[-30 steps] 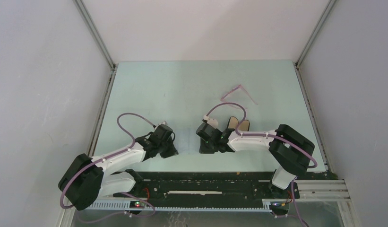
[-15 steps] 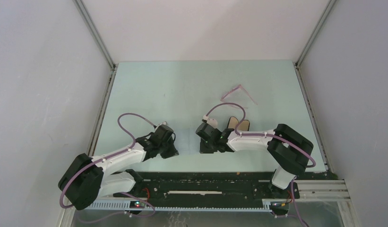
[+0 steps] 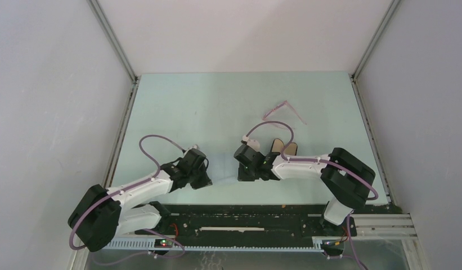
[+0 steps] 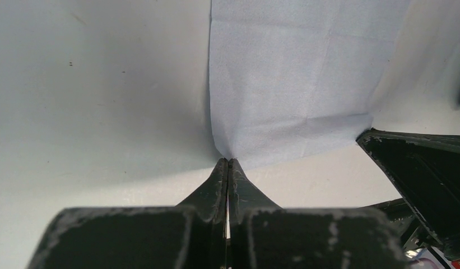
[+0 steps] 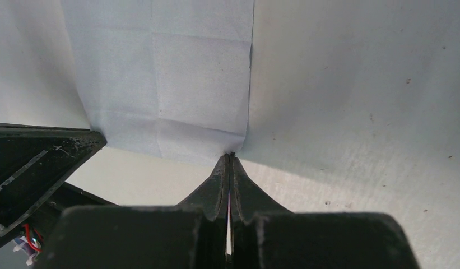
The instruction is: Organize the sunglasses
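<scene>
I logged the left pincer and right pincer each clamped on a corner of the light blue cloth, while the sunglasses lay on the tabletop well beyond the right pincer.

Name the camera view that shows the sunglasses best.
Top external: the thin pink-purple translucent-framed sunglasses lie whole and unobstructed on the pale green table. Both wrist views miss them, showing light blue cloth instead.

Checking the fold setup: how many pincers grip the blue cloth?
2. The left pincer is shut on the cloth's near left corner; the right pincer on its near right corner.
</scene>
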`<state>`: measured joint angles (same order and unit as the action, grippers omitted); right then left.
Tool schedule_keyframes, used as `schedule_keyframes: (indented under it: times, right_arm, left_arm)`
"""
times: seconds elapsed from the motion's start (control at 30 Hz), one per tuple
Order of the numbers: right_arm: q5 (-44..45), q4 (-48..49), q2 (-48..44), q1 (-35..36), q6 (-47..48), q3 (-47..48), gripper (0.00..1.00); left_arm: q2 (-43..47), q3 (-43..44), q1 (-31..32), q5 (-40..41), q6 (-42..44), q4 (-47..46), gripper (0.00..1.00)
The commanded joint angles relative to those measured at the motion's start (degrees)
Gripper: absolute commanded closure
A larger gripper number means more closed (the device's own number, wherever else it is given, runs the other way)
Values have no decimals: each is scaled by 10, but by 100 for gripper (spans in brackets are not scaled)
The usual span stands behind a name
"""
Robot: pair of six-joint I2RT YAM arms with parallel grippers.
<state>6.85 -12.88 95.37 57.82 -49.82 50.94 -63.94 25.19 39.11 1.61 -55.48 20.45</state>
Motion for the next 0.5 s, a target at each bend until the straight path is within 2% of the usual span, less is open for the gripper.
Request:
schedule_keyframes:
  times: [0.0,0.47]
  right_arm:
    - [12,-6,-25,-5,11,24,100]
    - [5,-13,-17,-29,27,55,100]
  left_arm:
    - [9,36,4,14,3,14,100]
    - [-11,99,2,23,15,37,100]
